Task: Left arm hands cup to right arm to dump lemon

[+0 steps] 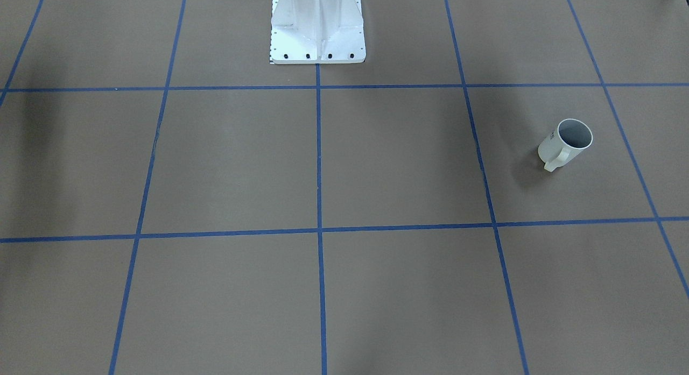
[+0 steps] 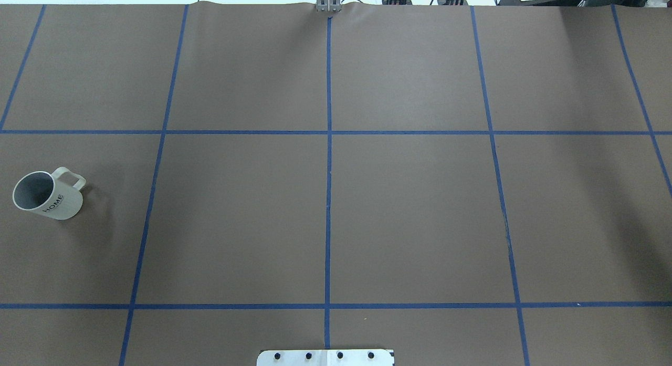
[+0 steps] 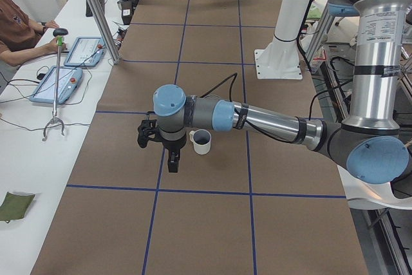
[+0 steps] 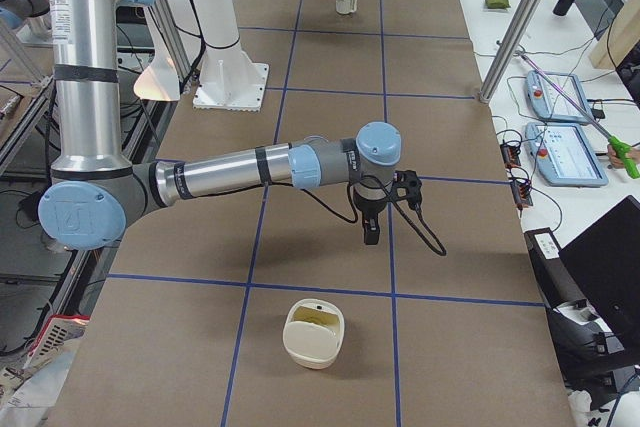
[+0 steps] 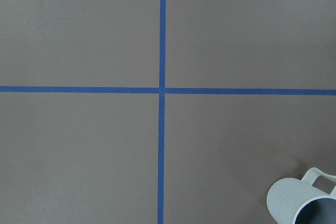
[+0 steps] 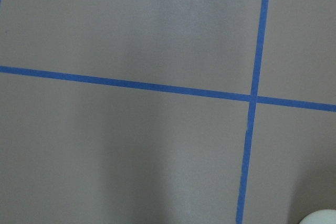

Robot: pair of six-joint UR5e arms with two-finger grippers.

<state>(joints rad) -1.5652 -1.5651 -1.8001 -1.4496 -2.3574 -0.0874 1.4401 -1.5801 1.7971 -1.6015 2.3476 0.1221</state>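
At left wrist view's corner, cup (image 5: pixel 299 200) sits cropped.

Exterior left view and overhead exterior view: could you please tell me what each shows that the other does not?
Only exterior left shows the left arm, its gripper hanging beside the cup, and a person at the side desk. Only the overhead shows the cup's HOME lettering. Both show the cup standing on the brown table with blue tape lines.
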